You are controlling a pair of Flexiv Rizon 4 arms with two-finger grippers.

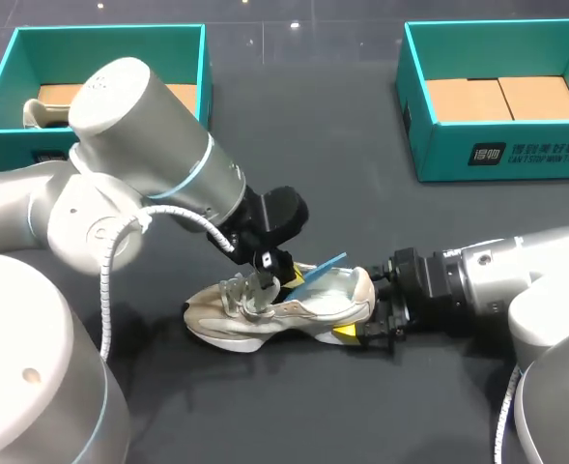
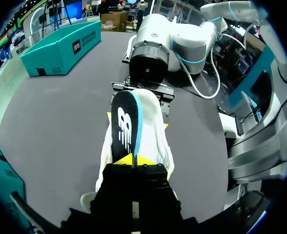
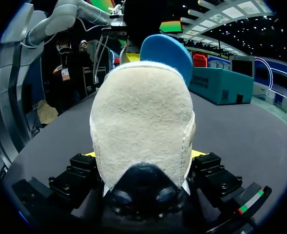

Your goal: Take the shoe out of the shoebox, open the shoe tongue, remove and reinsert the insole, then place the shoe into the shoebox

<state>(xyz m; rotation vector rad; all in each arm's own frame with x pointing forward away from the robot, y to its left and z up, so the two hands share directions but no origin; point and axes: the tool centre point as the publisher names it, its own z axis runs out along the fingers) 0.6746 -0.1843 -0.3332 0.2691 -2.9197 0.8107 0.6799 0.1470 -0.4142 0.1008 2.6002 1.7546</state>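
Beige low-top sneaker (image 1: pixel 323 304): heel showing rough, napped suede-like cloth; upper looking like matt woven mesh.
Thin black insole w/ blue underside (image 2: pixel 125 127): top looking smooth, matt, foam-like.
Teal open shoebox (image 1: pixel 439 150), rt: walls looking like matt card; floor showing plain brown paperboard.
Dark grey tabletop (image 1: pixel 361 406): lying matt, faint sheen.
Silver-white left arm casing (image 1: pixel 139 106): shining smooth, semi-gloss.

Shoebox (image 1: pixel 4 87) (image 1: pixel 516 155) – two; shoe (image 1: pixel 294 314) (image 1: pixel 35 113) – two (one boxed); insole (image 1: pixel 321 271) – one.
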